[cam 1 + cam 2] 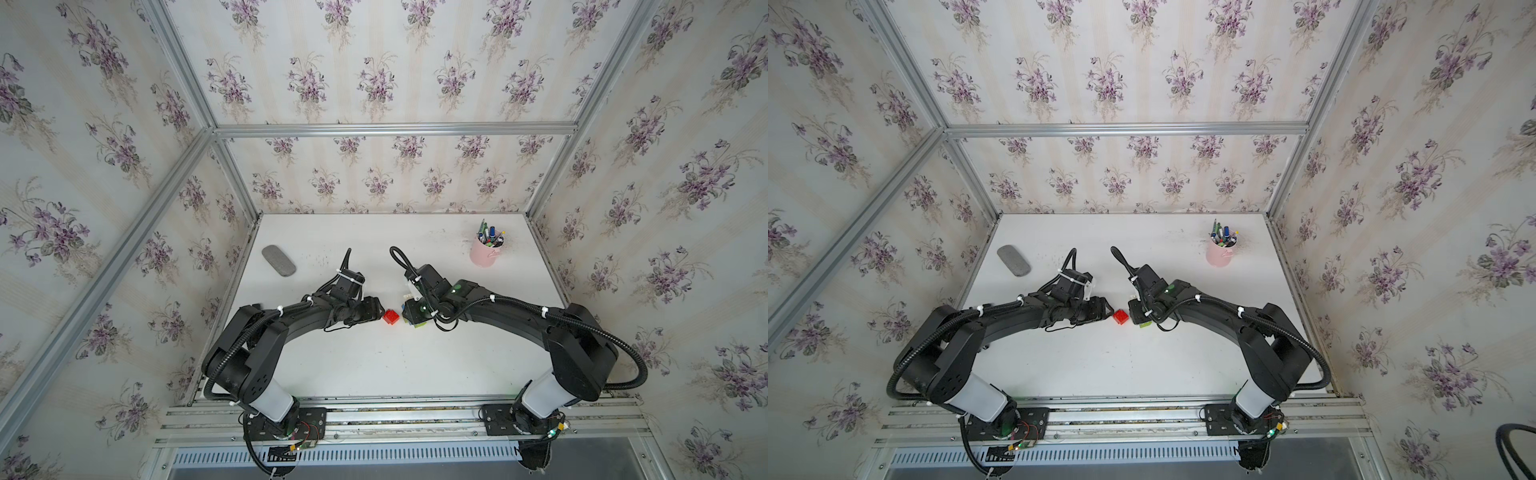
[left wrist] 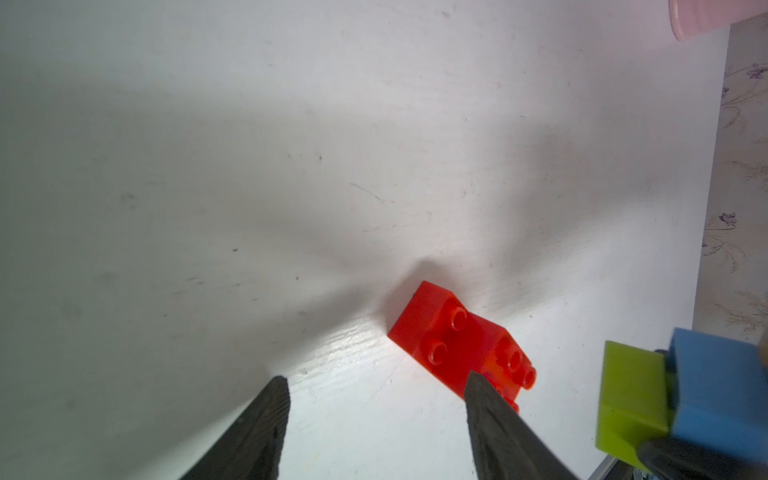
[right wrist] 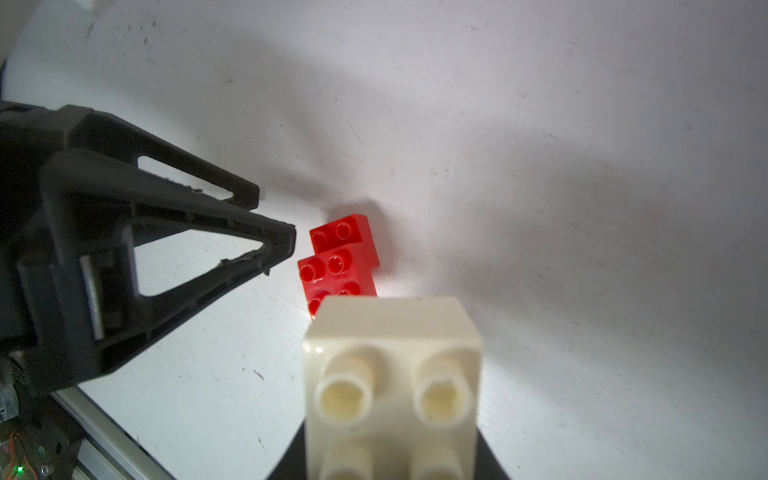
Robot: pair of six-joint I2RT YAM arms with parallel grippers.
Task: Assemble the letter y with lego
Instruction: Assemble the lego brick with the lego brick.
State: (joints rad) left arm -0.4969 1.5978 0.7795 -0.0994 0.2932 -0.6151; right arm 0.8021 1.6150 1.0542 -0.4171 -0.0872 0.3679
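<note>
The letter y shows as two separate lego parts. Two red bricks (image 2: 461,349) joined with an offset lie studs-up on the white table (image 1: 374,365), also seen as the red pair (image 1: 390,316) (image 1: 1121,316) (image 3: 338,262). My left gripper (image 2: 378,390) (image 1: 381,313) stands open just beside them, and one fingertip (image 2: 478,395) overlaps their near end. My right gripper (image 3: 390,436) (image 1: 411,316) is shut on a joined piece: cream-white brick (image 3: 390,374), blue brick (image 2: 723,382) and lime-green brick (image 2: 631,399) (image 1: 419,326). That piece hangs close to the right of the red pair.
A pink pen cup (image 1: 484,251) (image 1: 1220,252) stands at the back right of the table. A grey oval pad (image 1: 278,260) lies at the back left. Flowered walls with metal rails enclose the table on three sides.
</note>
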